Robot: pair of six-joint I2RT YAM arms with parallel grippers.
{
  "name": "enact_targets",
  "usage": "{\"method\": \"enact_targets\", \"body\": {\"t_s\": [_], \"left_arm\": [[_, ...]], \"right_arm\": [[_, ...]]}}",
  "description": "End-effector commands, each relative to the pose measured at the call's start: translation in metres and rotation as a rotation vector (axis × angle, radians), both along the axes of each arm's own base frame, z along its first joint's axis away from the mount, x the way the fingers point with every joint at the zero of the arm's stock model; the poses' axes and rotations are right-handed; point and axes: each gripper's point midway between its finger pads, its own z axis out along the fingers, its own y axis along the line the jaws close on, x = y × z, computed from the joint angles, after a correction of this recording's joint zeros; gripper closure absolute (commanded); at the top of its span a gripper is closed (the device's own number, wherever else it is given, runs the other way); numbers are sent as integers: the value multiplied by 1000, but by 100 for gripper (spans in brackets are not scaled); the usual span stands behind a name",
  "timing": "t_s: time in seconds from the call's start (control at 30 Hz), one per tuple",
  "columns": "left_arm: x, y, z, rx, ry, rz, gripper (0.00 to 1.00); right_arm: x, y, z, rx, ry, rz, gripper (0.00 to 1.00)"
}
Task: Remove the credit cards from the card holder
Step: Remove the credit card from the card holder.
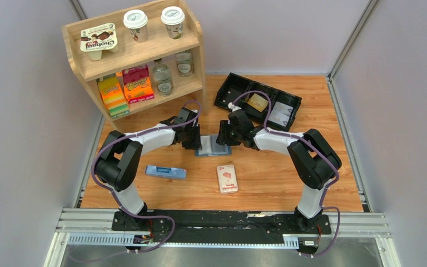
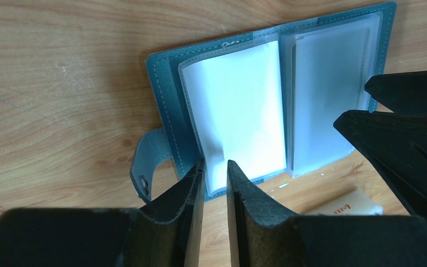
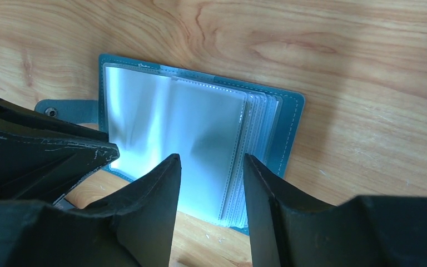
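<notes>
Jaws of our left gripper point(image 2: 216, 164) stand narrowly parted, clamping nothing we can see, at the near edge of the card holder point(image 2: 164, 94), which lies open on the table point(image 2: 61, 83). Our right gripper point(image 3: 211, 158) gapes over its sleeves point(image 3: 200, 122). They look limp and slick, so we would pin the stiffer cover.

Whole wooden table point(image 1: 289, 183) seen from high overhead, open light blue card holder point(image 2: 233, 111) shared closely by both wrist views, from opposite sides

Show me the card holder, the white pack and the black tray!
card holder point(image 2: 167, 94): left wrist view, blue cover edge.
white pack point(image 1: 227, 178): top view, its middle.
black tray point(image 1: 231, 88): top view, left compartment.
</notes>
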Motion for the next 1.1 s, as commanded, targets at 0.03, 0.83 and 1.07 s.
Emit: {"method": "enact_targets", "body": {"t_s": [0.03,0.83,1.07], "left_arm": [[-2,-5,-1,-36,21,5,72],[-4,-7,-2,-50,27,7,72],[-4,-7,-3,-51,30,9,72]], "right_arm": [[6,21,33,70,-66,57,51],[24,7,47,3,-169,-24,40],[35,17,48,-1,-190,13,40]]}}
